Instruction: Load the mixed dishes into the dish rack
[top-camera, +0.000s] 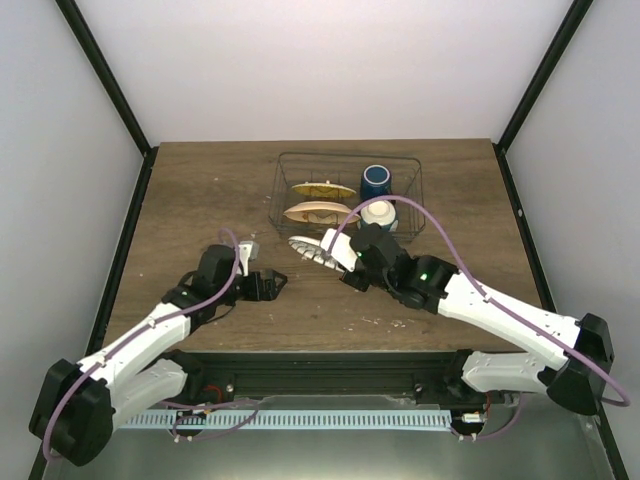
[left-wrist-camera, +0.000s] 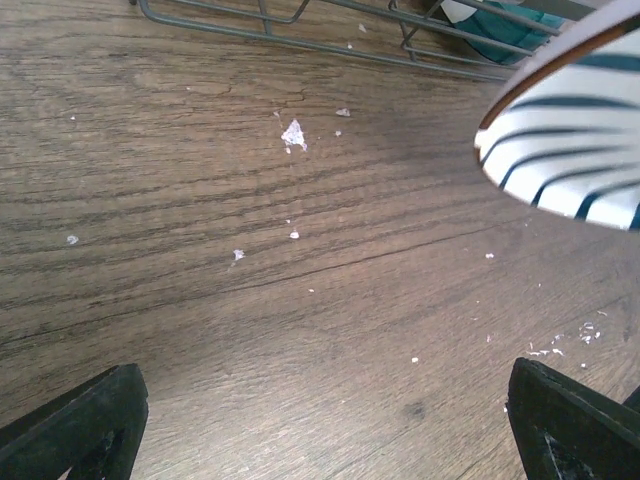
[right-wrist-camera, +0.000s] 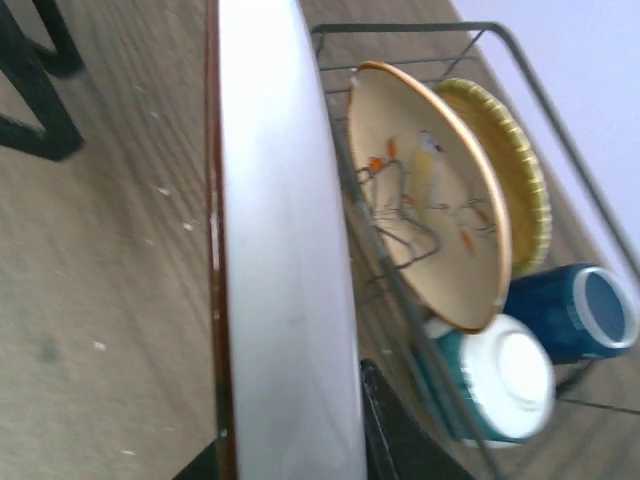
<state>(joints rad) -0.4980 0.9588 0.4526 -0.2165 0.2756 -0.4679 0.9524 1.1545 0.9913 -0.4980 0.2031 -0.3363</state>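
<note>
Gripping a striped plate (top-camera: 312, 250) by its rim, my right fingers (right-wrist-camera: 390, 430) are clamped on it, one on each face, and I carry it on edge just in front of the near wall of the dish rack (top-camera: 349, 155). From my right wrist the plate shows as a white slab with a brown rim, and the rack lies straight past it on the far side. Inside the rack, the cream plate (right-wrist-camera: 425, 190) stands nearest to mine with the yellow-orange plate (right-wrist-camera: 510, 170) right behind it, both leaning on the dividers. The dark blue mug (right-wrist-camera: 575, 310) and the small bowl (right-wrist-camera: 505, 375) sit in the right-hand part of the rack. What matters for the next move, as I judge it, is that my plate's long axis slants, left end toward the back, not parallel with the two racked plates. It needs to go up over the near wire and down into the space in front of the cream plate, with some turning. I cannot tell whether my plate's edge touches the wire. My left fingers (left-wrist-camera: 80, 420) are spread wide with nothing between them, low over the bare table (top-camera: 200, 200) and in front of the rack's near left corner. The right arm is plainly the nearer one and already has the load. The risk I see is clipping the cream plate on the way down.
</note>
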